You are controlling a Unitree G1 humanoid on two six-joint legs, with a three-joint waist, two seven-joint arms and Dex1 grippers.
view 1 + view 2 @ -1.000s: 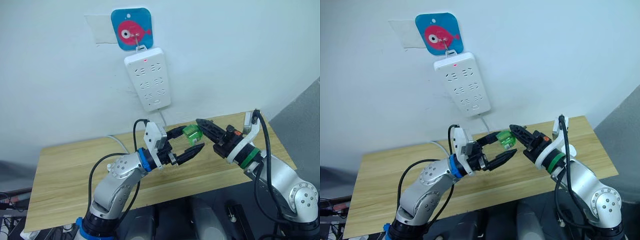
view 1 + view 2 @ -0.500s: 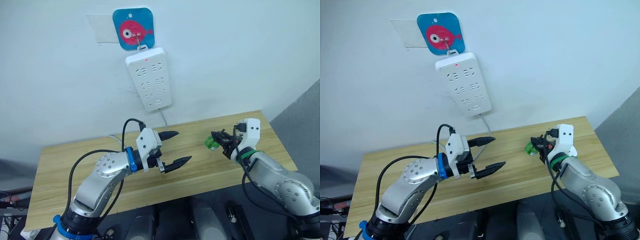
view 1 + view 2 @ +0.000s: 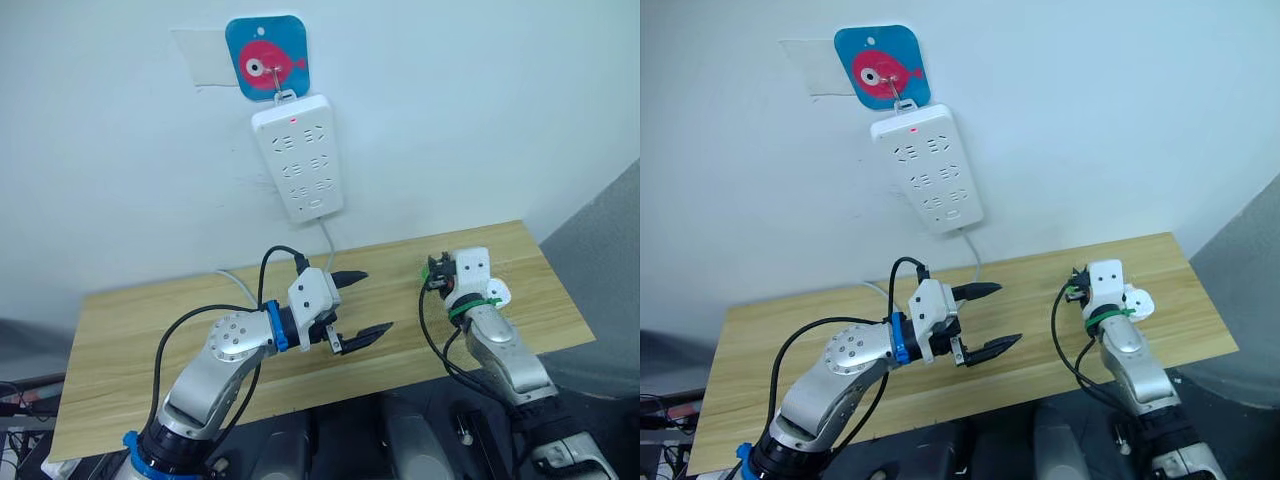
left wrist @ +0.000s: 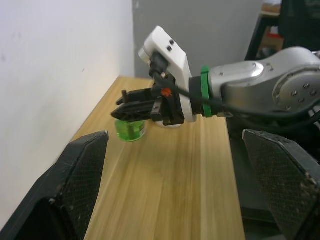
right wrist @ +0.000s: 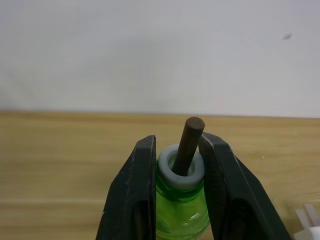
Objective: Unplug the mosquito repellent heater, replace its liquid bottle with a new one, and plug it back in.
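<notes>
Wall space above the wooden table (image 3: 140, 330) carries a long white power strip (image 3: 297, 157), hung from a hook on a blue square plaque with a pink fish (image 3: 266, 57); a small red light glows near the strip's top, and its white cord drops to the table's far edge. Nothing stands between the two arms on the tabletop. At the far right of the table, the right gripper (image 5: 178, 187) is clamped on the neck of a green liquid bottle (image 5: 182, 212), its two black fingers (image 5: 137, 192) pressing either side of the grey collar from which a dark wick (image 5: 188, 143) rises. The bottle sits upright at table level, close to the wall. The right forearm rises steeply from the near edge. Over the table's middle, the left gripper (image 3: 361, 304) hangs empty, fingers spread wide and pointing right. A small white object (image 5: 310, 227) lies just beside the bottle; whether it is the heater cannot be told.
</notes>
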